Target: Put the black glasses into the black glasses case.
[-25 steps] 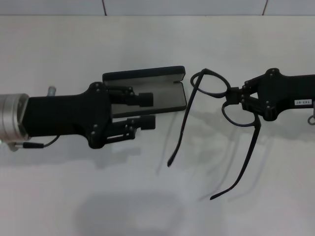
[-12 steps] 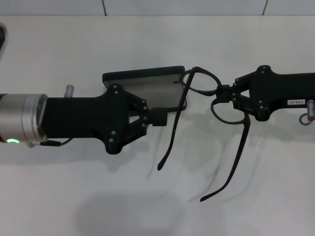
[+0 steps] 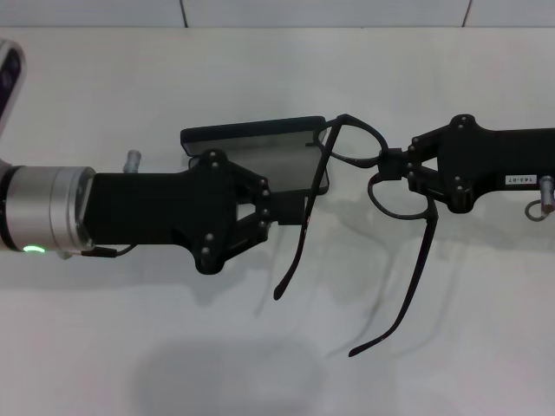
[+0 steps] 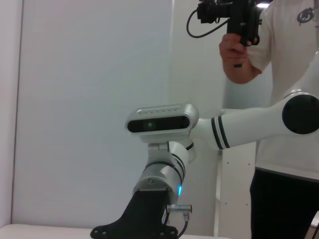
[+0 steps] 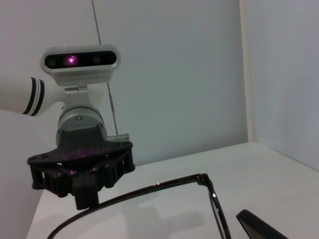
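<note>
The black glasses [image 3: 354, 143] hang unfolded in the air, held at the bridge by my right gripper [image 3: 392, 166], which is shut on them. Both temple arms trail toward the table's near side. The black glasses case [image 3: 251, 133] lies open on the table, its grey lining [image 3: 282, 160] showing, and one lens sits over its right end. My left gripper [image 3: 286, 213] is shut, above the case, with its tips right beside the nearer temple arm; I cannot tell if they touch. The right wrist view shows the glasses frame [image 5: 200, 178] and the left gripper [image 5: 82, 169] beyond it.
The white table [image 3: 130, 347] meets a tiled wall at the back. In the left wrist view a person [image 4: 284, 99] stands behind the robot holding a camera [image 4: 234, 15], and the right arm's wrist camera [image 4: 162, 119] faces this way.
The left gripper closed its fingers and advanced to the right over the case, up to the temple arm. The right gripper carried the glasses left, so one lens is now over the case's end.
</note>
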